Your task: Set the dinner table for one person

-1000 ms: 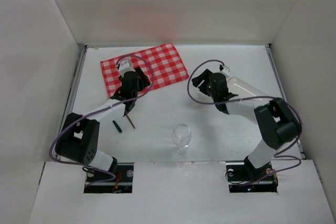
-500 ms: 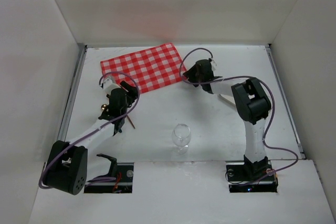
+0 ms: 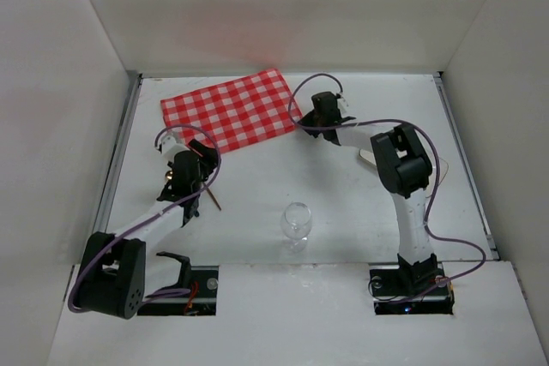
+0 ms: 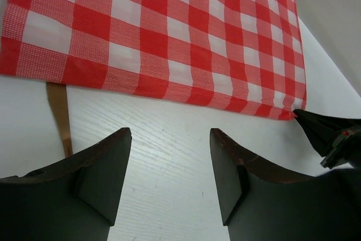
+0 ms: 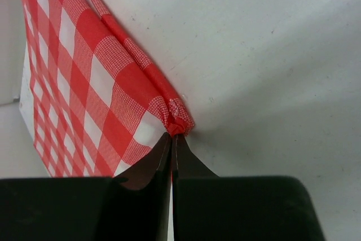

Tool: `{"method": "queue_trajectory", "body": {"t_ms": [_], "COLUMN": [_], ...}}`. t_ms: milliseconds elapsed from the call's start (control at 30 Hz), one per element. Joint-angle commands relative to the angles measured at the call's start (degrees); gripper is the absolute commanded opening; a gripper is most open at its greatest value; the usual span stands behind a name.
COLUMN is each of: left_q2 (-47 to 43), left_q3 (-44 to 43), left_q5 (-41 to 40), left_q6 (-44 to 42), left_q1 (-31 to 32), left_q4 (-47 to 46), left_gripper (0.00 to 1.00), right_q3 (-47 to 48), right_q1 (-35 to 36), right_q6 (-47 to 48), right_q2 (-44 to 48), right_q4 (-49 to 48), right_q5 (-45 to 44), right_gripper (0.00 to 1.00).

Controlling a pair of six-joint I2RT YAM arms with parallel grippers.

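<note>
Right gripper (image 5: pixel 171 139) pinches cloth (image 5: pixel 84 83) corner; left gripper (image 4: pixel 169 165) gapes, empty. Cloth looks soft, limp: grip corners. Table (image 3: pixel 343 199) looks rigid, smooth; cloth should slide easily.

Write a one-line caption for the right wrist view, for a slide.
The right claw is shut on a bunched corner of the red-and-white checked cloth, on the white dinner table.
</note>
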State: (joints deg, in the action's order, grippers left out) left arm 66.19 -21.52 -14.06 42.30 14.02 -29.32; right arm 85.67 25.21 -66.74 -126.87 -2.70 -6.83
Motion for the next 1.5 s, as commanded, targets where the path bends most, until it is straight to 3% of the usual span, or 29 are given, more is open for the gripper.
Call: {"method": "queue_trajectory", "body": {"t_ms": [0, 200, 400, 933, 1200, 1467], "left_q2": [0.4, 6.7, 13.1, 22.0, 26.4, 27.3], "left_q3": [1.0, -2.2, -5.6, -10.9, -13.6, -15.1], "left_q5": [0.7, 2.1, 1.1, -3.3, -3.7, -3.7], "left_q6": [0.9, 0.5, 0.8, 2.0, 2.4, 2.4], "left_q1": [-1.1, 2.2, 7.6, 12.7, 14.2, 15.1], "left_q4": [-3.4, -4.2, -6.4, -2.4, -2.9, -3.5], "left_gripper": [0.55, 0.48, 0.39, 0.35, 0.35, 0.35], "right_q3": [-1.1, -15.2, -25.2, -54.5, -60.4, -57.7], "right_q1": [0.0, -4.6, -7.9, -10.2, -10.8, -12.9], "right_q6": [-4.2, -9.1, -6.8, -5.6, -3.0, -2.5], "right_q2": [0.8, 10.3, 16.9, 32.1, 35.7, 35.0], "right_q4": [-4.7, -20.7, -25.7, -39.9, -40.3, -37.8], "right_q5": [-0.1, -0.4, 0.2, -0.6, -0.6, 1.4], "right_gripper": [0.04, 0.03, 0.03, 0.03, 0.03, 0.05]}}
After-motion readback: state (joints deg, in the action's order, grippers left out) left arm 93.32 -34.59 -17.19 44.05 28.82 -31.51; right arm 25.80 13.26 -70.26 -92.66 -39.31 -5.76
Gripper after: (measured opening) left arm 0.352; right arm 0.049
